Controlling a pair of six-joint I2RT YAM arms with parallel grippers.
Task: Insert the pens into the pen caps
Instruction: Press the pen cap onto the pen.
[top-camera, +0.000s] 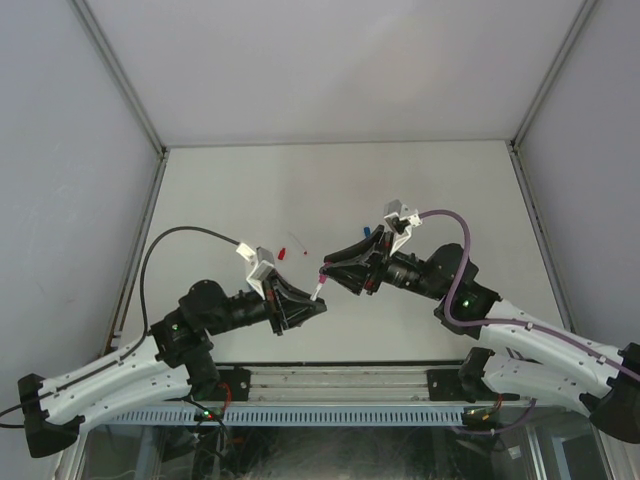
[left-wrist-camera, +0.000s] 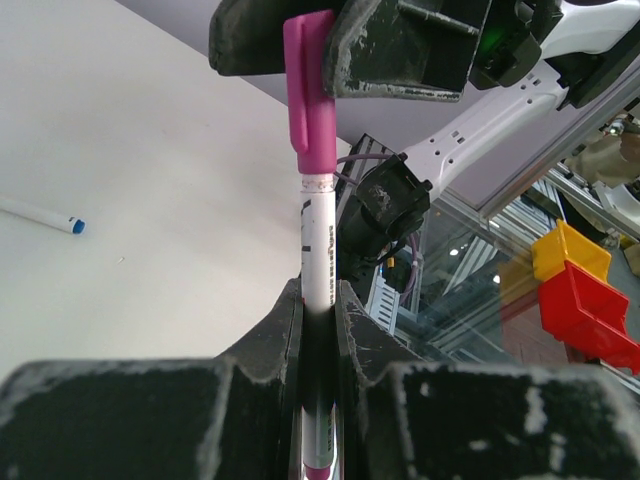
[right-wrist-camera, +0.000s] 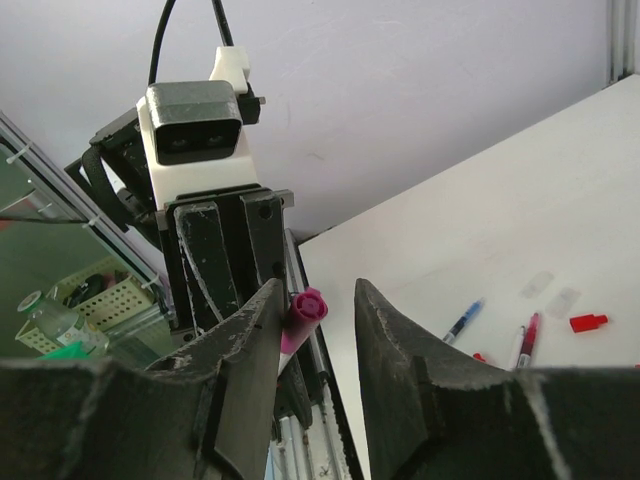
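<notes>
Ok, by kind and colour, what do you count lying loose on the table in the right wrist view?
Blue pen: 1
Red pen: 1
Red cap: 1
Clear pieces: 2
Total: 5, plus one half-hidden red bit I can't identify.

top cam: high, looking down over the whole surface (top-camera: 340, 200). wrist cams: close in, facing each other along the magenta pen (left-wrist-camera: 320, 240), which all three share.
</notes>
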